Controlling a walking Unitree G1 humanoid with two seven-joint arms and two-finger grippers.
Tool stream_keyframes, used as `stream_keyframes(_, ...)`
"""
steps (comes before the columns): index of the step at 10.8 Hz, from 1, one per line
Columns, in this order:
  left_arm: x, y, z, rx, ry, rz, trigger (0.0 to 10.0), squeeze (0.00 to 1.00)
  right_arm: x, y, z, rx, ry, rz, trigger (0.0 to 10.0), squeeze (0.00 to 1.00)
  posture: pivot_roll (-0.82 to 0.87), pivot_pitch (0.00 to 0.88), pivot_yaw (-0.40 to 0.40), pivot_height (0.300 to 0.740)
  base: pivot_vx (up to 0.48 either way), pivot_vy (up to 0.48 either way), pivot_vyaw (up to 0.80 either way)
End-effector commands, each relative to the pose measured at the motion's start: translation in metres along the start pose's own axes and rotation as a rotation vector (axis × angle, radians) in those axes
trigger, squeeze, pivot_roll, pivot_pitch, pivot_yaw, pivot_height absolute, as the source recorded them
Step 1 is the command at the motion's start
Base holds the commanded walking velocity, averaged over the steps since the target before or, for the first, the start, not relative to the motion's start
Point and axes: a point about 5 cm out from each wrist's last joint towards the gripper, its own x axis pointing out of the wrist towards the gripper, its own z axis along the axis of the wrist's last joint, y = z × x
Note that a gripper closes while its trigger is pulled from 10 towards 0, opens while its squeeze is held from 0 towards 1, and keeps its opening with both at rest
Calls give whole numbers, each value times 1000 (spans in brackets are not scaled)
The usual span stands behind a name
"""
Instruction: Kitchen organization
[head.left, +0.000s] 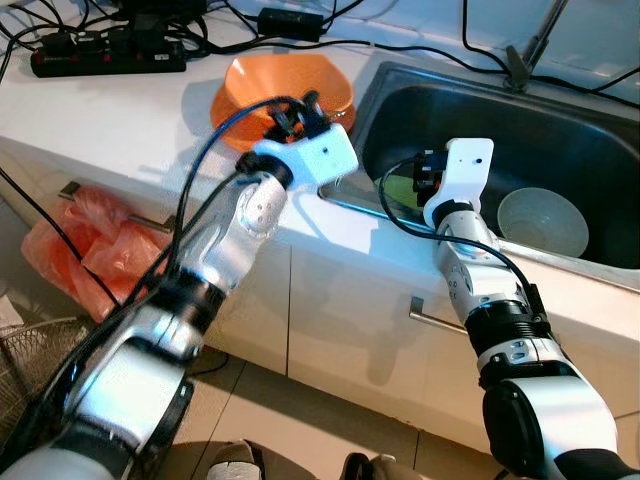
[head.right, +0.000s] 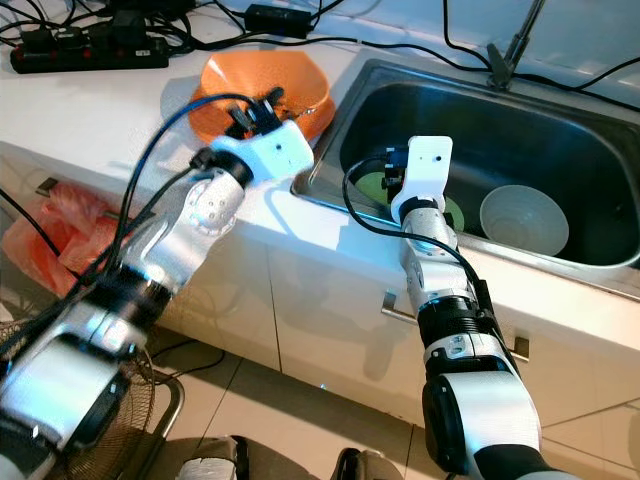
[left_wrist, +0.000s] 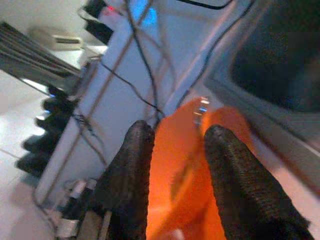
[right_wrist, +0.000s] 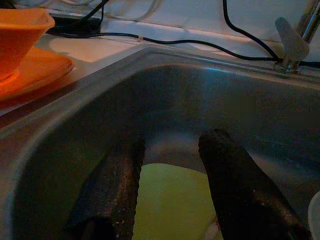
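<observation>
Two dishes in sink (head.left: 560, 110): white bowl (head.left: 543, 221), green plate (right_wrist: 175, 202).

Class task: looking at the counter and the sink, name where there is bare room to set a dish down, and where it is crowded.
Free: the white counter between the power strip and the orange dishes; the sink floor behind the white bowl. Crowded: the sink's near left corner, where the right gripper hangs open over a green plate; the left gripper is open over the orange dishes.
</observation>
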Motion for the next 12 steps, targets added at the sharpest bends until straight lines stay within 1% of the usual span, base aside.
stream_keyframes(1,-1,-2,4,-19,-6,-30,10000,1000,-4,-4,-11,13,37,-19,10000,0,121,115,-61,740,0,0,0)
stream_keyframes(2,-1,-9,0,11,4,-78,10000,0,-4,-3,-11,14,38,-15,10000,0,120,110,-59,740,0,0,0)
stream_keyframes(5,7,-10,-1,40,34,-85,10000,0,-5,-4,-11,15,27,-20,10000,0,104,108,-46,740,0,0,0)
stream_keyframes(6,12,-8,-2,70,38,-82,10000,0,-7,-4,-11,17,23,-24,10000,0,98,115,-42,740,0,0,0)
stream_keyframes(8,20,1,-2,78,43,-38,10000,0,-10,-5,-14,23,22,-31,10000,0,89,127,-36,740,0,0,0)
stream_keyframes(12,25,-1,-6,76,65,-38,10000,0,-14,-9,-16,22,27,-45,10000,0,65,149,-33,740,0,0,0)
